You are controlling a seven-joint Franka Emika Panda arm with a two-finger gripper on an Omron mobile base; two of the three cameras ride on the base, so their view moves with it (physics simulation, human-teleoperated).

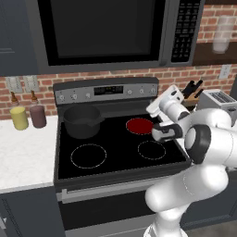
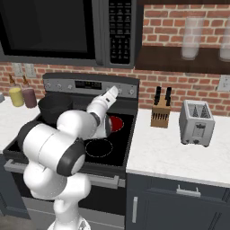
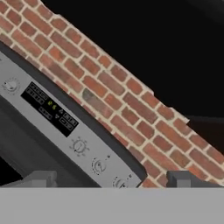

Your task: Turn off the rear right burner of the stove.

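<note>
We judge the task as barely begun: the rear right burner (image 1: 139, 125) glows solid red on the black glass of the stove (image 1: 115, 157), so it is on, and no knob has been touched as far as we can see.

The burner sits at the far right of the cooktop, right of the dark pot (image 1: 82, 121) and beyond the two white-outlined rings at the near side. The arm reaches over the right part of the cooktop, its hand raised near the right end of the grey back panel (image 1: 106, 91), where the small knobs and the digital display (image 3: 50, 109) sit.

In the hand view the pincer (image 3: 112, 180) shows its two dark tips well apart, with nothing between them, so we read it as spread and holding nothing. Three knobs (image 3: 98, 166) to the right of the display lie just ahead of it, apart from the tips.

What is left, in our judgement: close in on the panel, pick the knob that governs this burner, grip it, and turn until the red disc goes dark. Which knob that is we cannot tell from here.
</note>
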